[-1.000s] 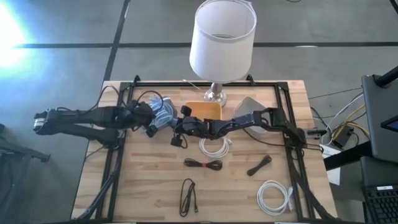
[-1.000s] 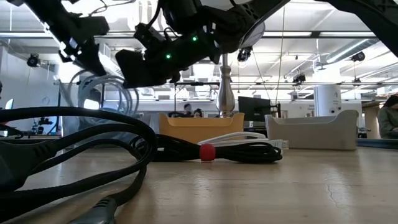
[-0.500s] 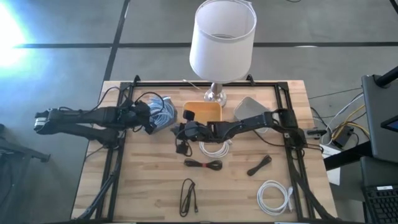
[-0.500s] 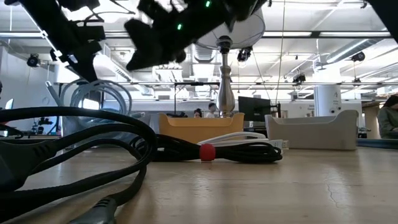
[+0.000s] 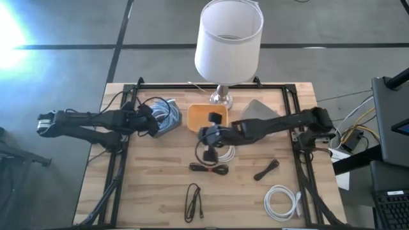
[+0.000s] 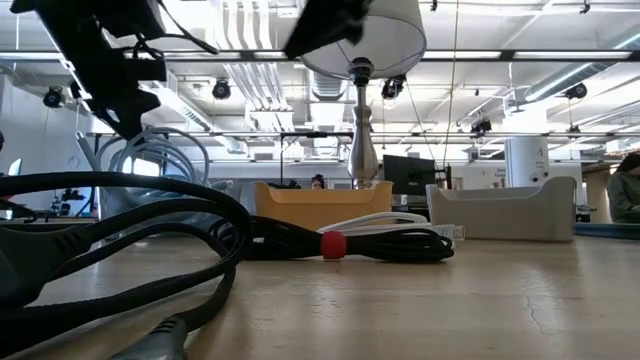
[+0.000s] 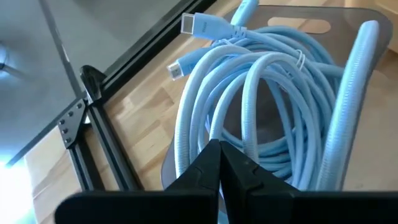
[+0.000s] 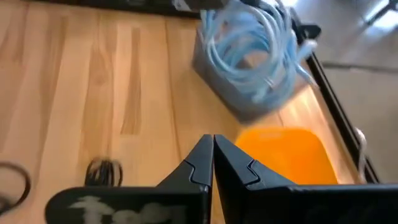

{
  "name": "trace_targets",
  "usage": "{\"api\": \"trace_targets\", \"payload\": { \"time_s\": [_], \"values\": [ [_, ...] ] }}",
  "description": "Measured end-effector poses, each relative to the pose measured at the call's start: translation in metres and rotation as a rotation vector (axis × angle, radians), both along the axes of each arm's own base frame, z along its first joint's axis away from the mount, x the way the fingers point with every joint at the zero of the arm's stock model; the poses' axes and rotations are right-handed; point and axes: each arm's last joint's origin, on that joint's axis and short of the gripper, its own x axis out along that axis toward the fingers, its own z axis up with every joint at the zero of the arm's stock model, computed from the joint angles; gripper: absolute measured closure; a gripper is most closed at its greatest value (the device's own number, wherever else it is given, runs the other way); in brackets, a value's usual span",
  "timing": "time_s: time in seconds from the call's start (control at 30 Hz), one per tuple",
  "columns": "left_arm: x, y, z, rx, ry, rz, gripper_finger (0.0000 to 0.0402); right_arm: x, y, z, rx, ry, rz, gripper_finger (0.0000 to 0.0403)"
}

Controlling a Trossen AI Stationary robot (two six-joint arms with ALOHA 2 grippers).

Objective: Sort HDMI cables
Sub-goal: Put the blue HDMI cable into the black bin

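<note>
Both pincers pinched empty, the right pincer [image 5: 211, 155] hovers over the white HDMI cable [image 5: 223, 152], so it must open and descend while the left pincer [image 5: 152, 126] waits by the blue coils [image 5: 167, 113].

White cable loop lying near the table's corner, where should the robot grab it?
Probably the curved side of the white cable loop away from its plugs, coming straight down: it lies flat on bare wood with room all around. The right end effector, shut, hovers over the table's middle.
</note>
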Motion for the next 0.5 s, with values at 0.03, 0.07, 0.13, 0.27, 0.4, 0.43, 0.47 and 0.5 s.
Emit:
{"api": "trace_targets", "payload": {
  "time_s": [0.03, 0.07, 0.13, 0.27, 0.4, 0.43, 0.47, 0.5],
  "values": [
    [0.0, 0.0, 0.001, -0.002, -0.004, 0.0, 0.0395, -0.007, 0.0, 0.006, 0.012, 0.013, -0.011, 0.0394],
    [0.001, 0.0, 0.004, -0.008, -0.017, -0.001, 0.0395, -0.015, -0.001, 0.01, 0.024, 0.031, -0.025, 0.0394],
    [0.001, -0.001, 0.015, -0.014, -0.063, -0.01, 0.0397, -0.027, -0.001, 0.02, 0.048, 0.041, -0.05, 0.0394],
    [-0.003, -0.002, 0.036, -0.006, -0.136, -0.018, 0.0398, -0.047, -0.001, 0.033, 0.067, 0.05, -0.067, 0.0394],
    [-0.011, -0.003, 0.05, -0.007, -0.2, -0.018, 0.0396, -0.059, 0.001, 0.035, 0.068, 0.045, -0.058, 0.0394],
    [-0.012, -0.004, 0.053, -0.018, -0.22, -0.027, 0.0396, -0.061, 0.001, 0.034, 0.067, 0.049, -0.055, 0.0394],
    [-0.011, -0.005, 0.055, -0.034, -0.245, -0.051, 0.0396, -0.063, 0.001, 0.032, 0.065, 0.057, -0.054, 0.0394],
    [-0.01, -0.007, 0.057, -0.052, -0.265, -0.094, 0.0397, -0.064, 0.001, 0.031, 0.065, 0.059, -0.054, 0.0394]
  ]
}}
